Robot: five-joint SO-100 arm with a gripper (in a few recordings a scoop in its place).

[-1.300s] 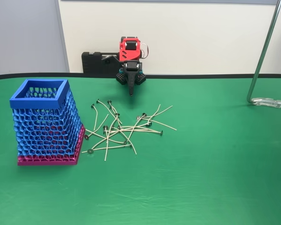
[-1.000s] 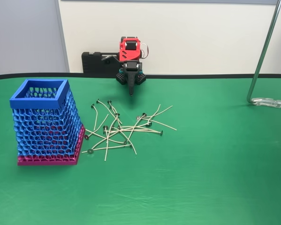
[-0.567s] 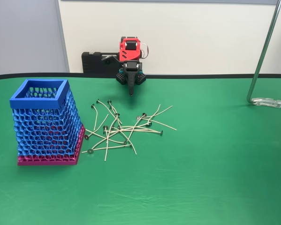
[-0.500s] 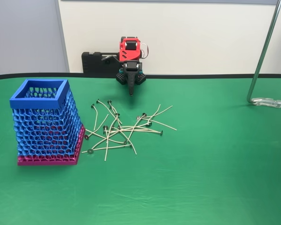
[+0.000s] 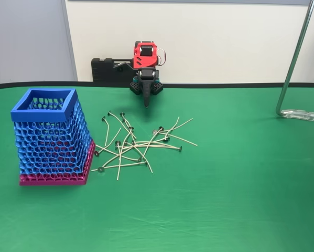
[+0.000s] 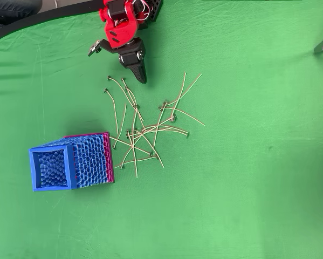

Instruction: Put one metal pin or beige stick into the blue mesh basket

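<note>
Folded at the far edge, my gripper (image 5: 146,103) points down with its fingers closed on nothing. From the left in the fixed view, I see the blue mesh basket (image 5: 51,137) upright, then the beige sticks (image 5: 138,144) scattered just beside it on the green table (image 5: 240,173).

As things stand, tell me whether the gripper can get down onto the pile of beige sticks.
Probably yes. The gripper hangs folded near the arm's base, just short of the beige sticks, which lie loose on open green cloth. The blue mesh basket stands off to one side, not between them.
</note>
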